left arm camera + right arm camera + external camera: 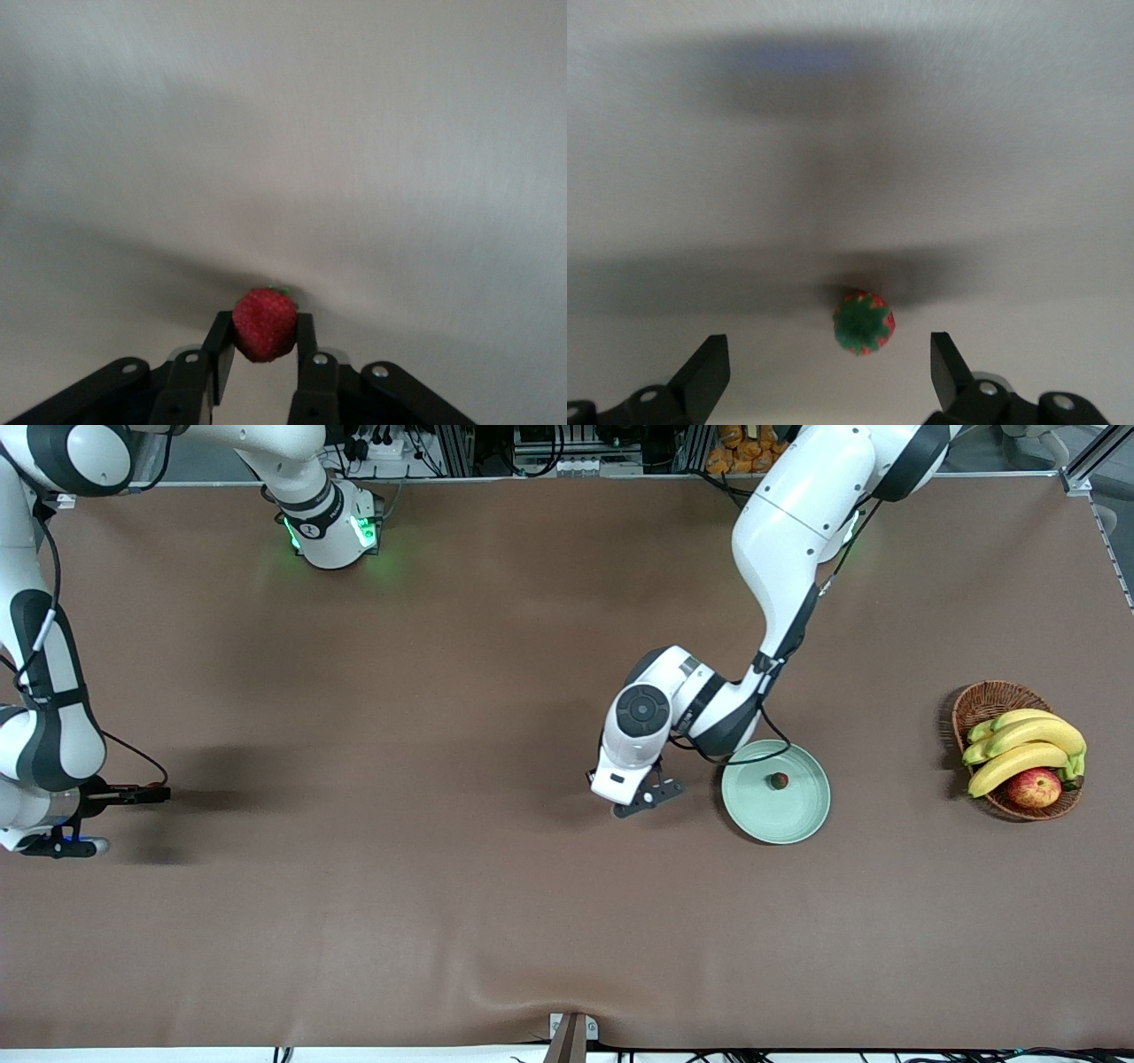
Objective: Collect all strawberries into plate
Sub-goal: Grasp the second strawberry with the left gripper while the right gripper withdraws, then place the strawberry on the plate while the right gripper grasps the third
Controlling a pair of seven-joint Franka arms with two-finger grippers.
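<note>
You are seeing one small red strawberry lying in the round mint-green plate, the left gripper beside it clenching a second, and the right gripper hanging released over the third.

Brown table, mint plate, wicker basket, a strawberry lying on it
</note>
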